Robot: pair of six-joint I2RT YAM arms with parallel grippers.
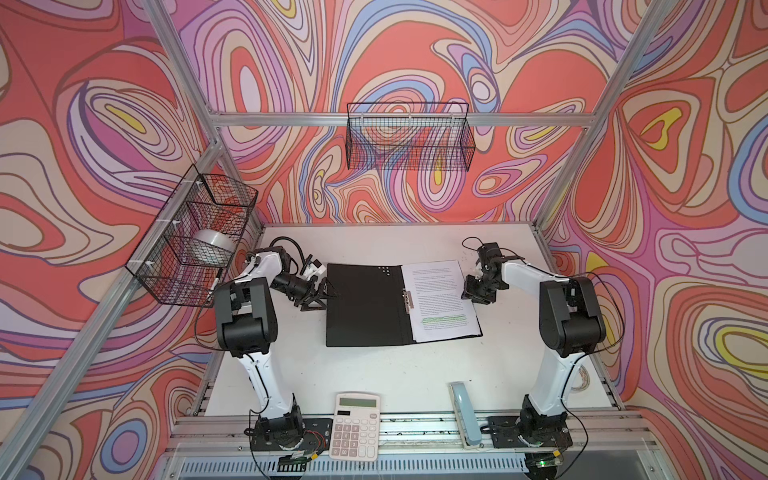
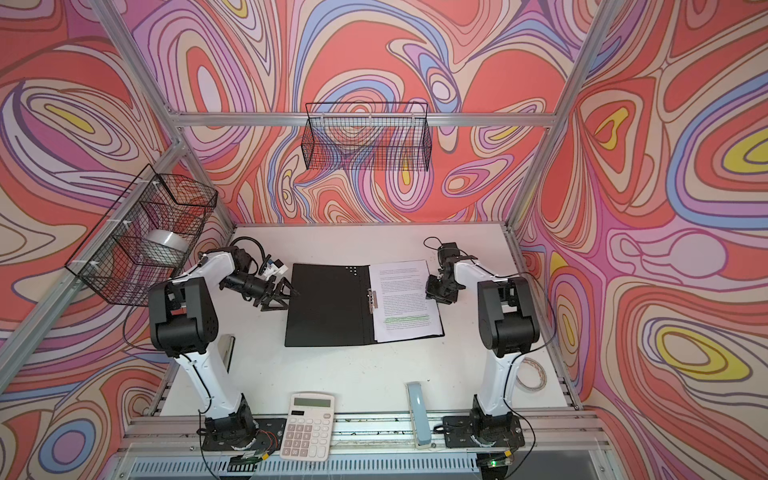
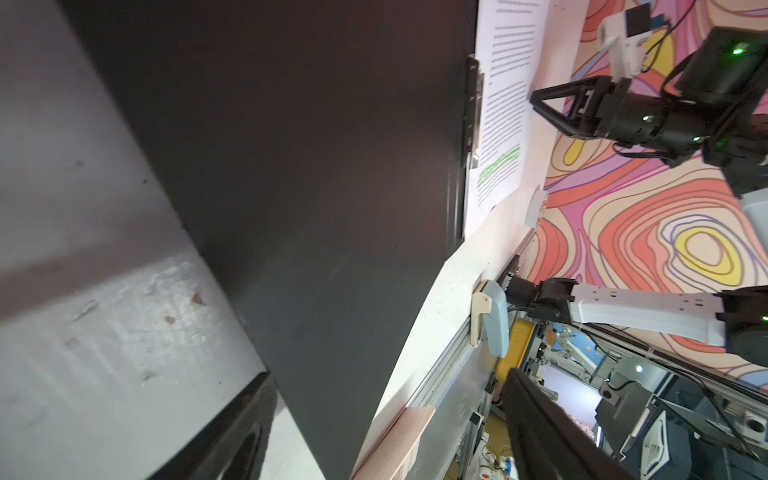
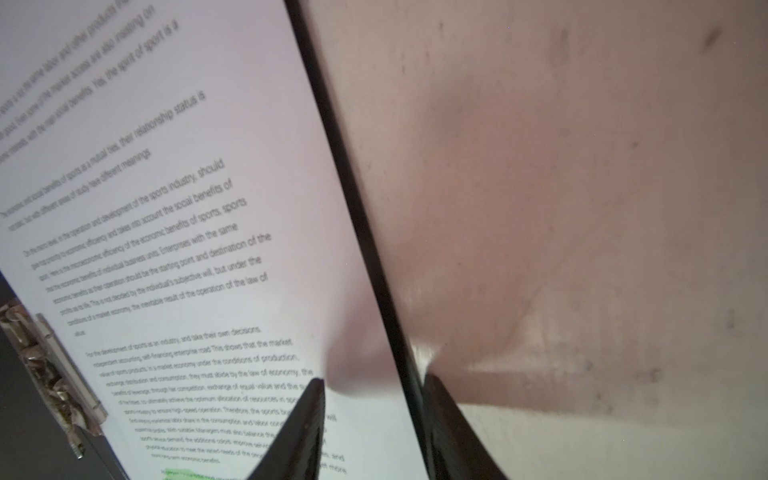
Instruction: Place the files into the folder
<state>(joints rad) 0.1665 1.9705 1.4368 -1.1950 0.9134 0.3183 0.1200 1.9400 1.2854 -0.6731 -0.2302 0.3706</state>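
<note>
1. A white table (image 1: 374,374) is enclosed by walls (image 1: 415,50) printed in red, pink and lilac swirls and by an aluminium frame (image 1: 291,118).
2. Nearest, along the front edge, a pink calculator (image 1: 355,430) and a pale blue stapler (image 1: 464,413) are laid. A tape roll (image 2: 531,374) is set beside the right arm's base. All three are placed well apart from the work, and nothing is obstructed by them.
3. At mid-table the folder (image 1: 361,307) is spread open, black inside upward. The files (image 1: 440,295) are found in its right half, just beside the metal spine clip (image 1: 407,299). Whether they are caught under the clip cannot be told.
4. The left hand (image 1: 326,298) is held wide open at the free edge of the bare left cover, probably so that the cover can be lifted and folded over. Contact cannot be confirmed.
5. The right hand (image 1: 468,291) is held with its jaws partly apart, astride the folder's right edge. In the right wrist view one fingertip (image 4: 305,415) is seen over the print and the other over bare table. Nothing is pinched; the sheets are judged to be steadied.
6. Filing is judged nearly done, with closing left. The right hand is placed in the cover's closing path and would have to be drawn clear.
7. Farthest, a wire basket (image 1: 183,274) holding a whitish roll (image 1: 212,245) is hung on the left frame, and a second basket (image 1: 409,141) on the back rail.
</note>
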